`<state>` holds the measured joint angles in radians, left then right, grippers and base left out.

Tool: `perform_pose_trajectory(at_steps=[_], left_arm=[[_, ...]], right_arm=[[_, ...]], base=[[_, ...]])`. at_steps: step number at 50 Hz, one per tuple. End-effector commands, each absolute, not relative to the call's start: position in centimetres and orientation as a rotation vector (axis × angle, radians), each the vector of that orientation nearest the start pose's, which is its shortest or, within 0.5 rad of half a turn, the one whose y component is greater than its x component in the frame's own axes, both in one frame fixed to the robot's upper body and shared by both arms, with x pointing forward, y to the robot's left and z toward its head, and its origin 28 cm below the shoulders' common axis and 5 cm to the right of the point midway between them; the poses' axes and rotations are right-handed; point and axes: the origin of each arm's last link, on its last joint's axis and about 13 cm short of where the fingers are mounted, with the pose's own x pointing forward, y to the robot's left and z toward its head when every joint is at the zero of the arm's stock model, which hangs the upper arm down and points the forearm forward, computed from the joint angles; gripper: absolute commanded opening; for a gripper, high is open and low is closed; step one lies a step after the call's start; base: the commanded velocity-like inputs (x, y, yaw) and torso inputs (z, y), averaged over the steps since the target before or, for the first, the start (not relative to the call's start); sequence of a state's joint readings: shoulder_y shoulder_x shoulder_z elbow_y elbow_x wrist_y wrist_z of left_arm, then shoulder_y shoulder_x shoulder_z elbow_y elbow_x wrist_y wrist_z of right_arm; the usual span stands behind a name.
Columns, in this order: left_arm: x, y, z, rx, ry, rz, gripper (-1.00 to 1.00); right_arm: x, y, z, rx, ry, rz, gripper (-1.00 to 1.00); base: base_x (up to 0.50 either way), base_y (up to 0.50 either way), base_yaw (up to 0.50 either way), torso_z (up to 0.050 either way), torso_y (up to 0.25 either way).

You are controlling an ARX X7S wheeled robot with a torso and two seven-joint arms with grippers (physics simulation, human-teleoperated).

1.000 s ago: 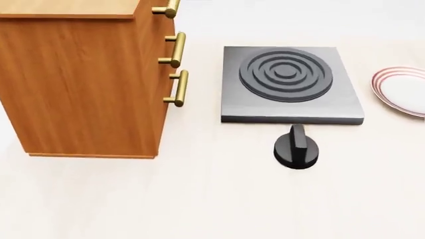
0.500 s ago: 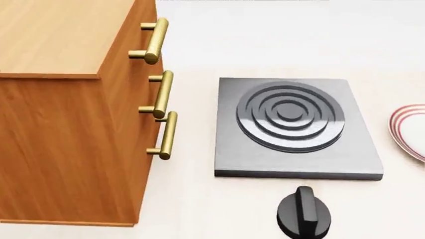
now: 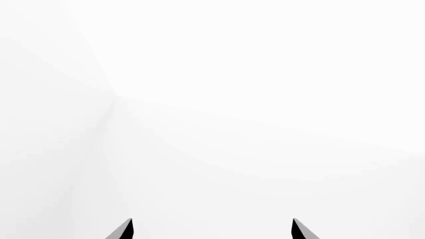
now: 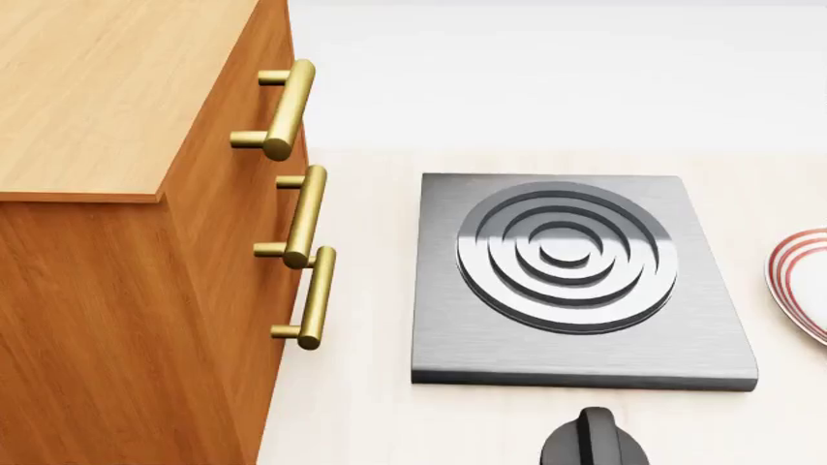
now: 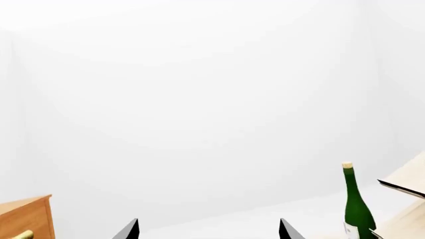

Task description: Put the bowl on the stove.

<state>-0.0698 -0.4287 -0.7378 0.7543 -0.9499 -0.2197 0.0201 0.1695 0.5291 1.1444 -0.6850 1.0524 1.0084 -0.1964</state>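
The stove (image 4: 582, 281) is a square dark grey slab with raised burner rings on the pale table, at the centre right of the head view. The bowl is not in view in any frame. Neither gripper shows in the head view. In the left wrist view my left gripper (image 3: 211, 230) is open and empty, with only its two fingertips showing against blank white walls. In the right wrist view my right gripper (image 5: 208, 230) is open and empty, its tips wide apart and pointing at a white wall.
A wooden drawer cabinet (image 4: 116, 194) with brass handles (image 4: 306, 215) stands left of the stove. A round black knob (image 4: 592, 444) lies in front of the stove. A red-ringed white plate (image 4: 801, 281) sits at the right edge. A green bottle (image 5: 357, 206) shows in the right wrist view.
The head view has moved closer and tilted up: the stove, cabinet and knob have slid down the frame and grown larger. The knob is now cut by the bottom edge.
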Motion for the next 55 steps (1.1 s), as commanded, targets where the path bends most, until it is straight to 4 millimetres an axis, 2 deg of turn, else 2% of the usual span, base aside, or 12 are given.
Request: perform_pose_trajectory(at_steps=[1,8,13,16,19,20,29,42,55], left_arm=[[15.0,34.2,22.2,-0.186,-0.860,0.045,1.00],[15.1,34.2,22.1,-0.188,-0.847,0.039,1.00],[14.9,34.3,22.3,-0.186,-0.852,0.038,1.00],[14.9,34.3,22.3,-0.185,-0.854,0.041,1.00],[14.9,34.3,22.2,-0.188,-0.855,0.041,1.00],[14.9,34.3,22.2,-0.189,-0.854,0.040,1.00],[15.1,34.2,22.1,-0.195,-0.846,0.033,1.00],[15.1,34.3,22.0,-0.198,-0.844,0.041,1.00],[15.1,34.3,21.9,-0.197,-0.841,0.043,1.00]], right_arm=[[12.9,-28.2,21.4,0.184,-0.383,-0.063,1.00],[13.0,-28.7,22.9,0.115,-0.342,-0.047,1.00],[13.7,-30.5,25.4,-0.017,-0.147,-0.038,1.00],[13.5,-31.4,25.9,-0.029,-0.052,0.003,1.00],[12.4,-32.8,26.3,0.032,0.066,-0.009,1.00],[12.3,-33.0,26.3,0.048,0.053,-0.008,1.00],[10.4,-35.1,26.0,-0.042,0.308,-0.123,1.00],[9.2,-36.6,25.3,-0.031,0.401,-0.247,1.00],[8.7,-37.1,23.4,-0.065,0.469,-0.320,1.00]], base=[[0.50,-0.04,0.00,0.000,0.000],[0.06,-0.01,0.00,0.000,0.000],[0.00,0.00,0.00,0.000,0.000],[0.00,0.00,0.00,0.000,0.000],[0.00,0.00,0.00,0.000,0.000],[0.00,0.00,0.00,0.000,0.000],[0.00,0.00,0.00,0.000,0.000],[0.00,0.00,0.00,0.000,0.000],[0.00,0.00,0.00,0.000,0.000]])
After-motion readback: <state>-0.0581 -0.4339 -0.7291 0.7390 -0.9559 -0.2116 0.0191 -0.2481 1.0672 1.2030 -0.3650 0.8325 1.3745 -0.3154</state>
